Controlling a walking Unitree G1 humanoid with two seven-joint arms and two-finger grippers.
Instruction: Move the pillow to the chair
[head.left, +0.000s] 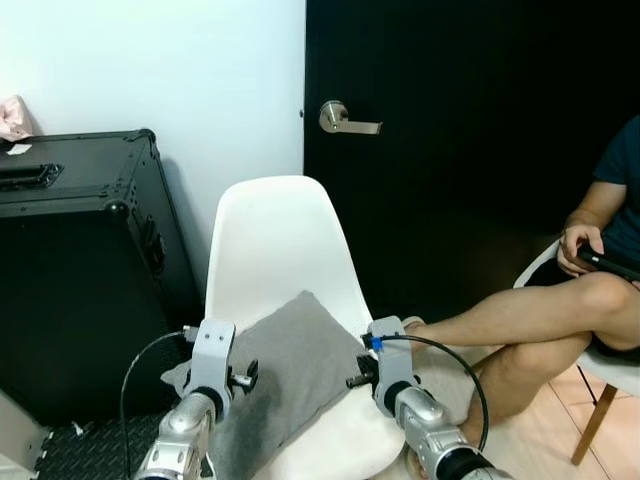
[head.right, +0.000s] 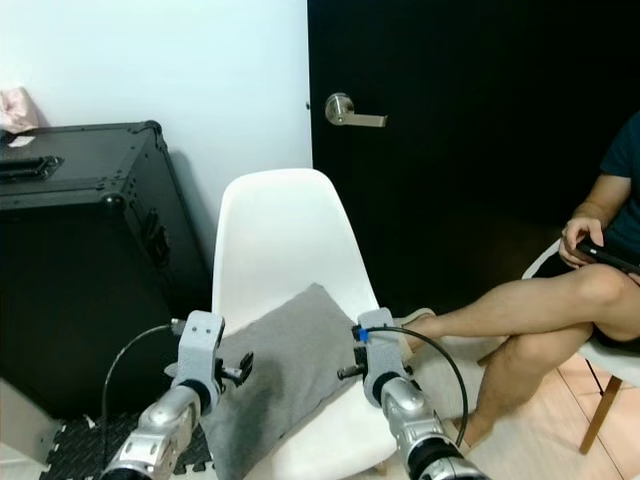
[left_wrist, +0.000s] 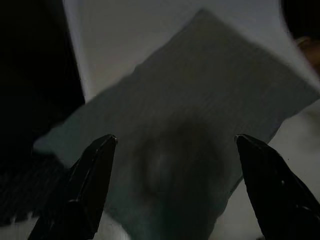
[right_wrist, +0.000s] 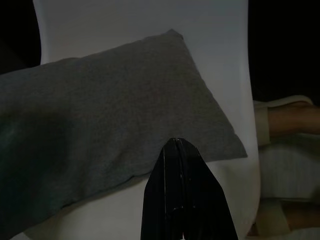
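White wall, black door behind. Black case (head.left: 75, 260) at left. Left gripper (left_wrist: 175, 190) spread wide, hovering over pillow (head.left: 285, 375). Grey pillow lies on white chair (head.left: 275, 250) seat, one corner overhanging left edge. Looks soft, light, floppy; best pinched at corner or edge. Right gripper (right_wrist: 179, 192) closed, empty, near pillow's edge. Seated person (head.left: 560, 320) at right.

Both silver arms reach forward, left gripper (left_wrist: 172, 150) spread wide, right gripper (right_wrist: 178, 145) pressed closed.
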